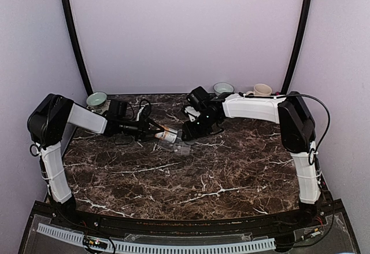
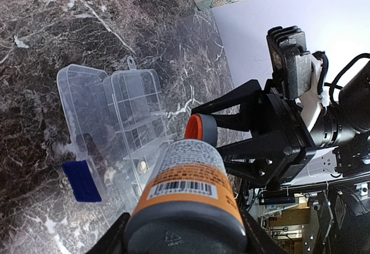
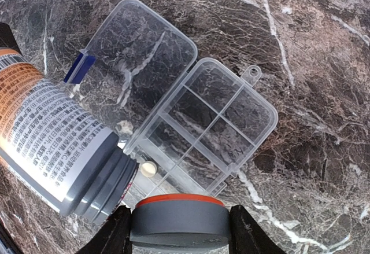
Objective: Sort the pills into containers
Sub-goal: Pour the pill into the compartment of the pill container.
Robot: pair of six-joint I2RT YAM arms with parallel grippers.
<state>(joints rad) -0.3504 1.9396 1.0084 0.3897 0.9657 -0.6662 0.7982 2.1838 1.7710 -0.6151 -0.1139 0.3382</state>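
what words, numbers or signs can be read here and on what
No word reads clearly.
Grey-based white-and-orange labelled plastic bottle: barcode with digits, too small to read.
Its grey base: a small moulded triangle sign, contents unreadable.
Its label's side print, in the right wrist view: dense, too blurred to read.

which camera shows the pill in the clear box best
The right wrist view: the pill shows as a pale round piece in the open clear box, by the bottle's mouth. The left wrist view shows only a dim speck beside the bottle. In the top view it is too small to find.
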